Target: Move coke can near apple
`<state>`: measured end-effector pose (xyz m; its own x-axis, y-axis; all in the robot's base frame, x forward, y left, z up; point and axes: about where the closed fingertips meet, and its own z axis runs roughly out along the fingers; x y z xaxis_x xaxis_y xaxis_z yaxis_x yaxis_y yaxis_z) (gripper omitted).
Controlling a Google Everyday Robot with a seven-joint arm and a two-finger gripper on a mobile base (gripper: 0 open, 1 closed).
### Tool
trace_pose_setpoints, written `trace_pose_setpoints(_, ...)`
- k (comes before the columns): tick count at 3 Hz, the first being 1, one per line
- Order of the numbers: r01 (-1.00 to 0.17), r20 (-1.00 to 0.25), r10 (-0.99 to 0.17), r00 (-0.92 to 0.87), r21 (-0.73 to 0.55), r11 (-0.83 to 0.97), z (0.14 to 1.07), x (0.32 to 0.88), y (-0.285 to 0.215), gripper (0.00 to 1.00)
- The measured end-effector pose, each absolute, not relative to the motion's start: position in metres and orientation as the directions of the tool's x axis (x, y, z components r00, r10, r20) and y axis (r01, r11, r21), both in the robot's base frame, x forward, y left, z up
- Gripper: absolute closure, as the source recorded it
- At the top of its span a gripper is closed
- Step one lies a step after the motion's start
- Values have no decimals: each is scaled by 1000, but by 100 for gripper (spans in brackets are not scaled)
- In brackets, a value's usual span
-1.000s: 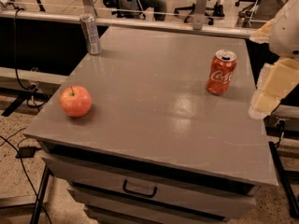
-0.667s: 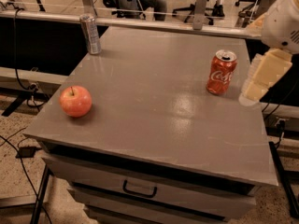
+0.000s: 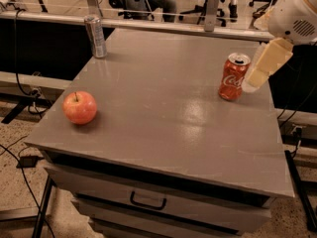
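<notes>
At the bottom of the frame, the front of a grey cabinet shows a drawer with a dark handle (image 3: 147,201). Black cables (image 3: 15,152) trail over the speckled floor at lower left. The cabinet's flat grey top (image 3: 163,133) fills the middle of the frame and carries a pale glare patch right of centre.

The apple (image 3: 79,107) sits at the left, near the top's front-left corner. It is round and red-orange, paler and yellowish toward its right side, with a short dark stem standing up from its dimple.

The coke can (image 3: 234,77) stands upright at the right of the frame, close to the top's right edge and well apart from the apple, with most of the width between them. It is short and red, with white script on its side, a silver top and a dark opening showing in it. A faint reflection lies under it.

The gripper (image 3: 256,76) hangs just beside the coke can on its right. It is a cream-coloured piece slanting down and leftward from the white arm (image 3: 297,14) in the upper right corner. Its lower tip is at the can's right side, and whether it touches cannot be told. The gripper is open, and it has hold of nothing that shows.

At the upper left, a taller, slimmer silver can (image 3: 95,36) stands upright near the far-left corner. Behind the far edge runs a metal rail (image 3: 163,25), with office chairs beyond it.
</notes>
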<state>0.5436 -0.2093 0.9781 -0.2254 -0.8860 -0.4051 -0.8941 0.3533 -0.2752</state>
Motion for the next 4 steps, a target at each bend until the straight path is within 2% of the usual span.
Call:
trace_pose_setpoints(3, -839, -454, -788, -415, -143, 524, 922, 605, -235, 2)
trace_pose_setpoints(4, -837, -478, -769, -424, -118, 535, 913, 611, -230, 25)
